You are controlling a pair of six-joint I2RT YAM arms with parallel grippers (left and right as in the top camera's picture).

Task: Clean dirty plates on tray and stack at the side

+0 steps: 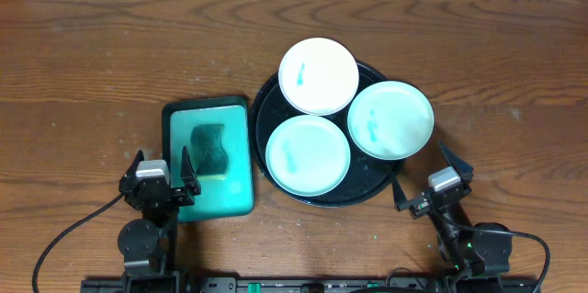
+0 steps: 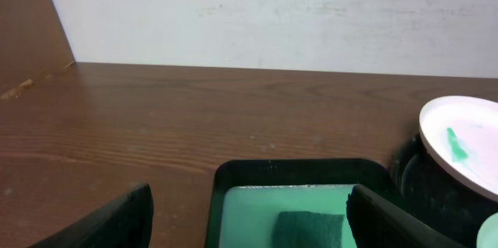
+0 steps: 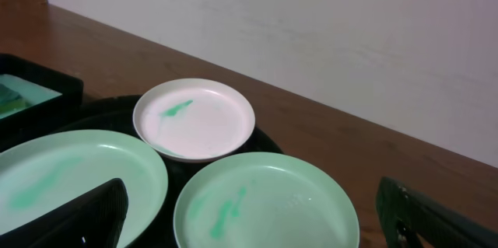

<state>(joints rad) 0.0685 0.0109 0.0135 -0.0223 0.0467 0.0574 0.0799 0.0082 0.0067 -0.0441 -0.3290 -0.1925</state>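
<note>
Three teal-smeared plates (image 1: 318, 76) (one white, two mint) sit on the black tray (image 1: 266, 109). The left gripper (image 1: 163, 160) and right gripper (image 1: 420, 164) have jaws apart.

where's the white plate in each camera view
Overhead: white plate at top centre, over the far rim of the black tray.
Left wrist: white plate at the right edge, cut off.
Right wrist: white plate at centre, behind both mint green plates.
Shared landmark: the black tray beneath it.
</note>
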